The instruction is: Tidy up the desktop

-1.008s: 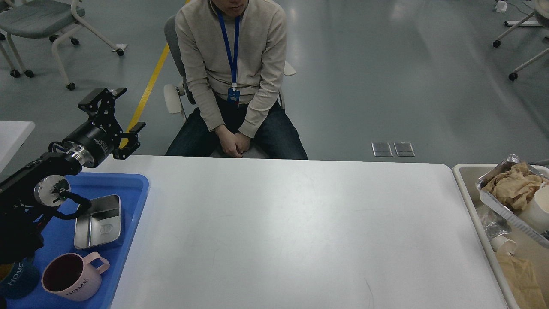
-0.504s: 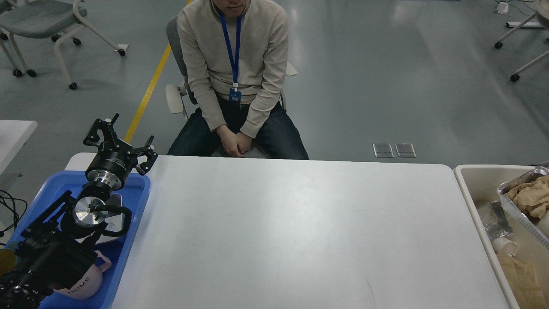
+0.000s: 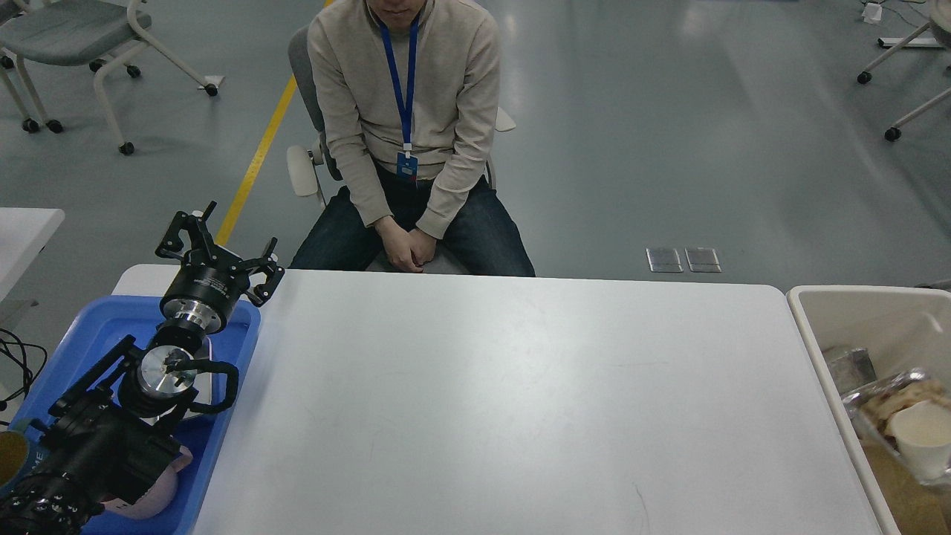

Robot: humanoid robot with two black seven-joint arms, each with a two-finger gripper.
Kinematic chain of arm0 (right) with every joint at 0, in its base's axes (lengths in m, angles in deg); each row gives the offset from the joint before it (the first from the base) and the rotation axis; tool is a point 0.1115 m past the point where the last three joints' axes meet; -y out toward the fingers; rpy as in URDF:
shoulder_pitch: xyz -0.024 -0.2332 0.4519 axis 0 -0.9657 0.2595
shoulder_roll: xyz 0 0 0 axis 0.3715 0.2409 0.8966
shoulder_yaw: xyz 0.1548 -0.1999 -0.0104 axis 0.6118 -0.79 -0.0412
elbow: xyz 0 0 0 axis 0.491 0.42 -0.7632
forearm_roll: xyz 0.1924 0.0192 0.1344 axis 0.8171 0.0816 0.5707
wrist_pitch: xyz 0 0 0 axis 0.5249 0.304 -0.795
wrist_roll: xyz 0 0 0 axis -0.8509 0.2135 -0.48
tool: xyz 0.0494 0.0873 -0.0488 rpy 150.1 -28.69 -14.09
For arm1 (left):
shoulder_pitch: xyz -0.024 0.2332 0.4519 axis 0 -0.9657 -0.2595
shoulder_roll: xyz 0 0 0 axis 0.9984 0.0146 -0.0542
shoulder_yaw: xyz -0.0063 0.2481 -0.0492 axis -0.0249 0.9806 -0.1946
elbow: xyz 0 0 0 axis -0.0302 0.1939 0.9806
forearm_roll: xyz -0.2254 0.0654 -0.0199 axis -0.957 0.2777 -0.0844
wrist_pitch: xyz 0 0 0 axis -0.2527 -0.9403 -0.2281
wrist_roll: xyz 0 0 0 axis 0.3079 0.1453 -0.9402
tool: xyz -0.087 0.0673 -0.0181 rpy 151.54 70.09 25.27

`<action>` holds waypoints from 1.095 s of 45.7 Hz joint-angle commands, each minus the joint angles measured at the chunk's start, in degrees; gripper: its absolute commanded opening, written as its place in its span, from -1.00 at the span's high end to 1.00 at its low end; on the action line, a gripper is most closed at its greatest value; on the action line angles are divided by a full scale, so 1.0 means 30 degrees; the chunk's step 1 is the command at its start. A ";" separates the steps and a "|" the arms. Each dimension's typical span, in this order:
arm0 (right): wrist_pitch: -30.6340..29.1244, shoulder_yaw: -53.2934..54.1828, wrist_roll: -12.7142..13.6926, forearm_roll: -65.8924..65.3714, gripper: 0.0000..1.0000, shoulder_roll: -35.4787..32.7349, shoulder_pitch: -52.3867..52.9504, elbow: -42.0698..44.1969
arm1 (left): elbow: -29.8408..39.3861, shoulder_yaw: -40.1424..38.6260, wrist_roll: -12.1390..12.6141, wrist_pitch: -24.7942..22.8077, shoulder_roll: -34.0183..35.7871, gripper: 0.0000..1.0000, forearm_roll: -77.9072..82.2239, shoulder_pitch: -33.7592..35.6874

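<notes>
The desktop point(image 3: 520, 401) is a wide white tabletop with rounded corners, bare across its middle. My left gripper point(image 3: 221, 249) is open and empty, raised over the far end of the blue tray point(image 3: 223, 416) at the table's left edge. My left arm covers most of the tray; a pink mug point(image 3: 152, 499) shows partly under it. My right gripper is out of view.
A beige bin point(image 3: 825, 312) at the right edge holds a paper cup point(image 3: 921, 438), foil and brown paper. A seated person point(image 3: 409, 141) faces the table's far edge. Office chairs point(image 3: 74, 37) stand at the far left.
My left arm turned over the blue tray and came down a little. The foil container and paper in the bin dropped lower.
</notes>
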 commanded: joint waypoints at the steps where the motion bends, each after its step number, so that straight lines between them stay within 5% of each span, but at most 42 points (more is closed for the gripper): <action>1: 0.0037 0.0068 0.0010 0.0114 -1.00 0.0097 0.0115 0.0015 | 0.0001 -0.0196 0.0029 -0.0006 0.0005 -0.92 -0.0001 -0.0004; 16: 0.1707 0.0155 -0.0457 0.0232 -1.00 0.2030 0.2283 -0.0160 | 0.0031 -0.0196 0.0263 0.0053 0.0503 -0.92 -0.0059 -0.0208; 25: 0.1824 0.2899 -0.4587 0.2975 -1.00 0.3202 0.3540 -0.0512 | 0.0060 -0.0196 0.0293 0.0053 0.0240 -0.92 -0.0059 -0.0384; 30: 0.1415 0.7151 -0.4677 0.6731 -1.00 0.4196 0.4069 -0.0687 | 0.0060 -0.0196 0.0293 0.0141 0.0181 -0.92 -0.0059 -0.0443; 40: -0.1221 1.0462 -0.4677 0.7671 -1.00 0.4756 0.3954 -0.4227 | 0.0265 -0.0283 0.0322 0.0287 -0.0082 -0.92 -0.0059 -0.0502; 50: -0.1164 1.6235 -0.4677 0.8698 -1.00 0.6657 0.2226 -0.8037 | 0.0294 -0.1015 0.0322 0.0346 -0.0756 -0.92 -0.0176 -0.0853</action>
